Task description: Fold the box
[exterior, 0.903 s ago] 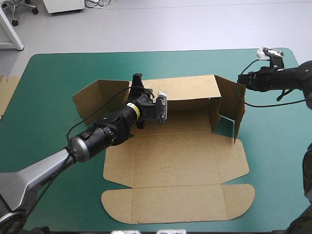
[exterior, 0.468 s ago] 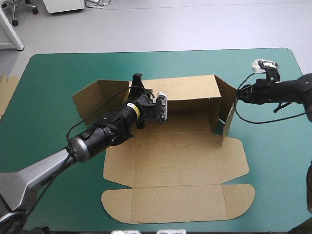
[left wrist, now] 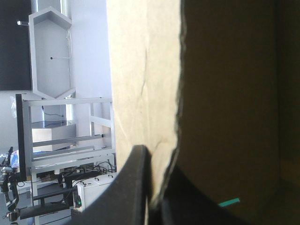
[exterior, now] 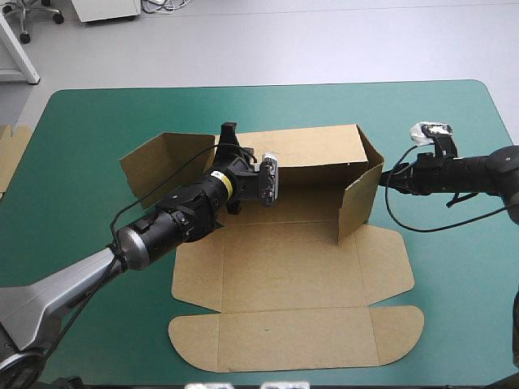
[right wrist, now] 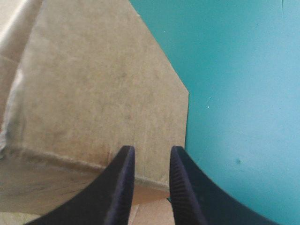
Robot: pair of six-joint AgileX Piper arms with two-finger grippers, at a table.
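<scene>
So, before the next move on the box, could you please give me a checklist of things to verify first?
1. The left gripper is shut on the back wall at its top edge: ok.
2. The back wall stands upright: ok.
3. The right gripper is against the outer face of the right flap, fingers narrowly apart: ok.
4. The right flap is square to the back wall: cannot tell.
5. The left flap is folded in: not ok, it splays outward.
6. The front panels lie flat on the teal-green cover: ok.
</scene>
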